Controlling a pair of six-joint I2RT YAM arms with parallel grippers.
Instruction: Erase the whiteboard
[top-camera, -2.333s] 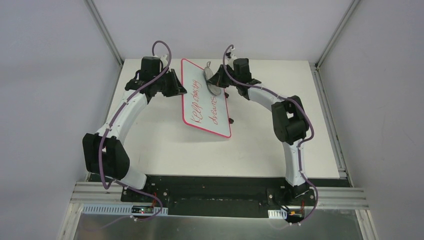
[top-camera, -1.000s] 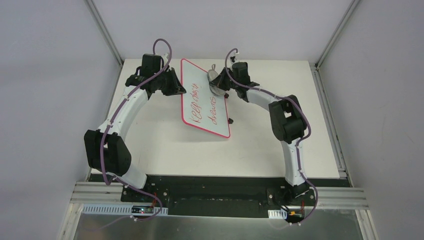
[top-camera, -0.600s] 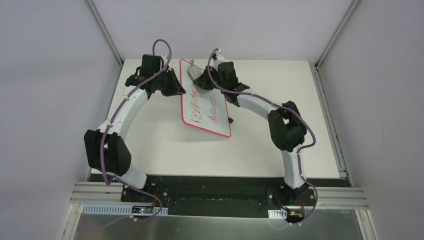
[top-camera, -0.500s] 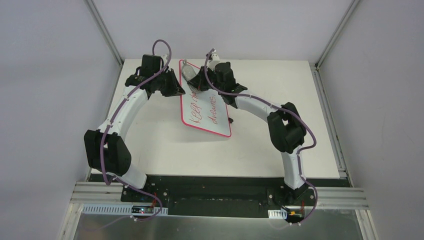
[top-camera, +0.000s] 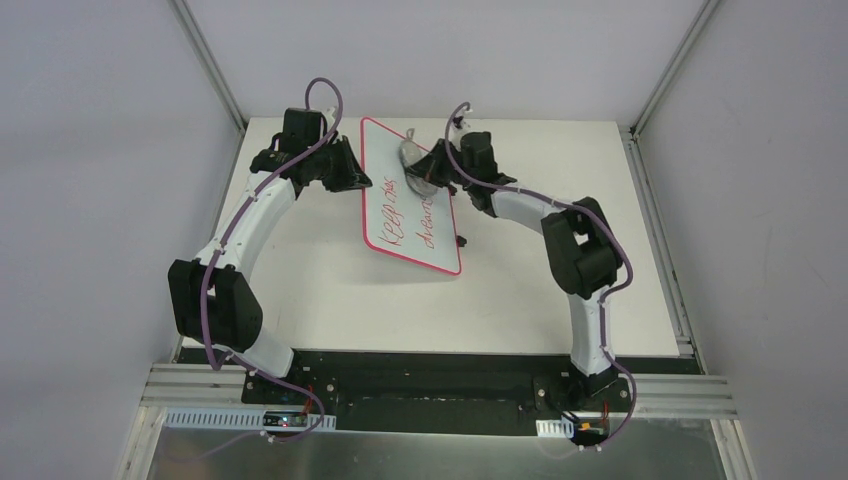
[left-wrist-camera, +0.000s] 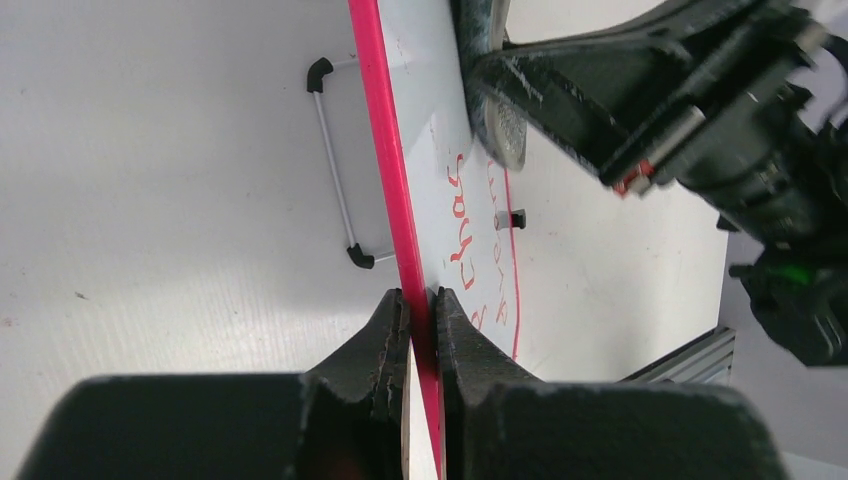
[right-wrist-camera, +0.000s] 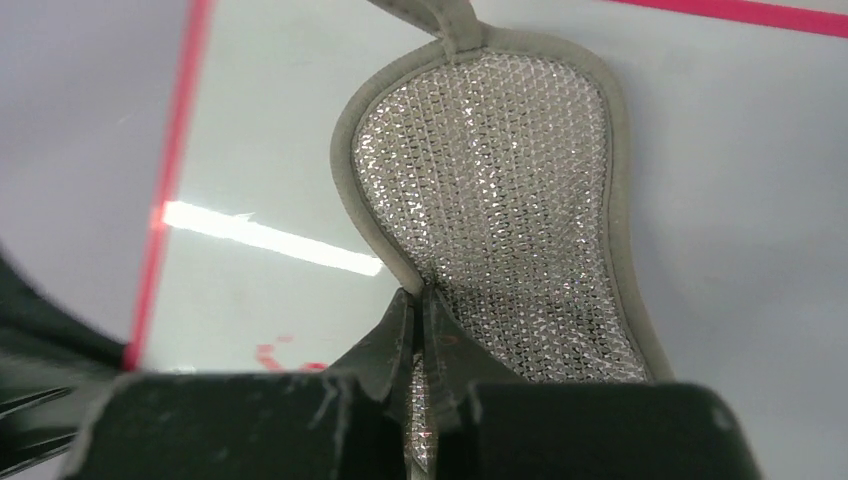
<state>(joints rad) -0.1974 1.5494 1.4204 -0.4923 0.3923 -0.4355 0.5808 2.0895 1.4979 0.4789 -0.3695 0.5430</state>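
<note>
The right hand (right-wrist-camera: 418, 312) is clamped tight on the near edge of a grey scrubbing pad (right-wrist-camera: 500, 200) with a silvery mesh face and a cloth border. The pad lies flat against the white face of the whiteboard (top-camera: 440, 250), on its far half, where the surface is blank. From above, this hand (top-camera: 432, 168) and pad (top-camera: 412, 163) sit over the board near the counter's far edge, about midway along it.

The left hand (left-wrist-camera: 415, 318) has its fingers (left-wrist-camera: 392, 325) closed on the board's pink-red frame (left-wrist-camera: 385, 150), one on each side of the thin rim. From above it (top-camera: 354, 180) grips the board's left long side, toward the far end.

The whiteboard (left-wrist-camera: 440, 120) is tilted up off the counter (top-camera: 330, 290) between the two hands, slanting from the far edge toward the centre. Red handwriting (top-camera: 405, 215) covers its near half. A thin wire stand (left-wrist-camera: 335, 165) with black tips shows on the counter just left of the frame.
</note>
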